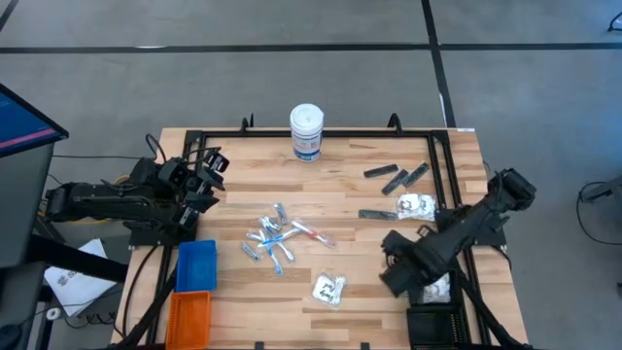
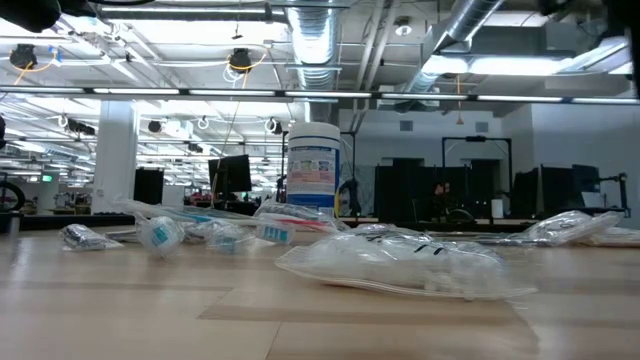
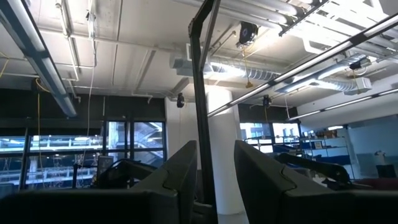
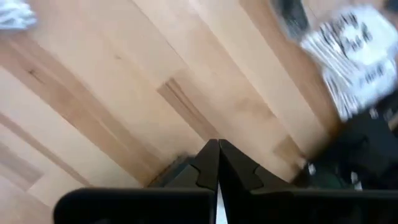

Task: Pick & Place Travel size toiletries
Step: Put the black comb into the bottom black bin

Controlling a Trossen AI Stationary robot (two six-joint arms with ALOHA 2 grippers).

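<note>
The toiletries lie scattered on the table (image 1: 360, 292): tubes and sticks (image 1: 277, 238) are heaped mid-table, a clear packet (image 1: 328, 289) is seen nearer the front, and black pieces (image 1: 397, 177) toward the right. The right gripper (image 4: 217, 163) is held pressed together, empty, over bare wood. The left gripper (image 3: 212, 180) is raised at the table's left edge, fingers apart, nothing between them.

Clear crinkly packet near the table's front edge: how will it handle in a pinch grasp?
The clear packet looks like thin crinkled film, so it's probably floppy and light. The lumpy white contents may shift when pinched. It lies flat, so unlikely to roll, though glossy film could slip.
</note>
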